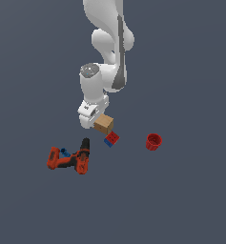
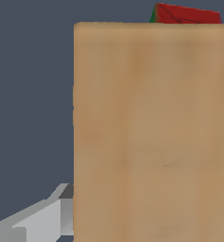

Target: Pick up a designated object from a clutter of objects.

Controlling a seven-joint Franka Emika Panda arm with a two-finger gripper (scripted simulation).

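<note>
The tan box sits right at the tip of my white hand, just behind the small red-blue-white cube. In the wrist view the tan box fills most of the picture, very close. My gripper is around it. One grey finger lies flush against the box's side with no gap; the other finger is hidden behind the box. A red and green corner of the cube peeks past the box's far edge.
A small red cup stands apart at the exterior view's right. An orange-and-black power drill lies at the exterior view's left, in front of my hand. The floor is plain dark grey.
</note>
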